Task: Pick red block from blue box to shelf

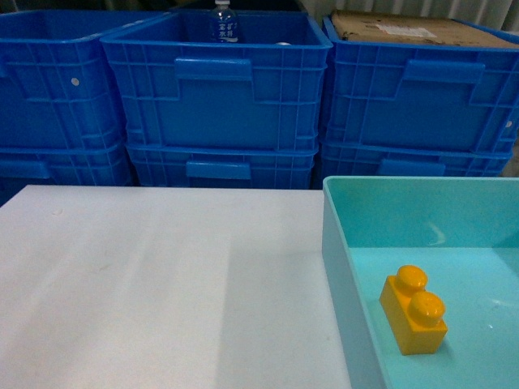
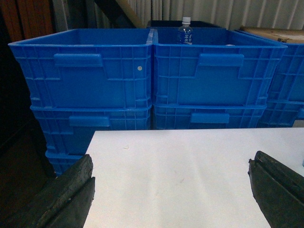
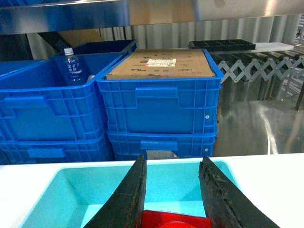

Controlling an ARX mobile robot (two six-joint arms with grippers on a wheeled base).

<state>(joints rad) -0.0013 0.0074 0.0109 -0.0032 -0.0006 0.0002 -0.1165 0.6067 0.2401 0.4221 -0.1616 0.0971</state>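
The red block lies inside the blue box, low between the two fingers of the right gripper; whether they already press it I cannot tell, they stand partly open around it. The risk, I think, is a slip when lifting, or knocking the yellow brick in the same box; the shelf bar is above. The left gripper is wide open, empty, over the white table.

Both claws are seen only in the wrist views. The left claw is formed of two black, rough-surfaced fingers. The right claw shows matching dark, tapered, worn fingers.
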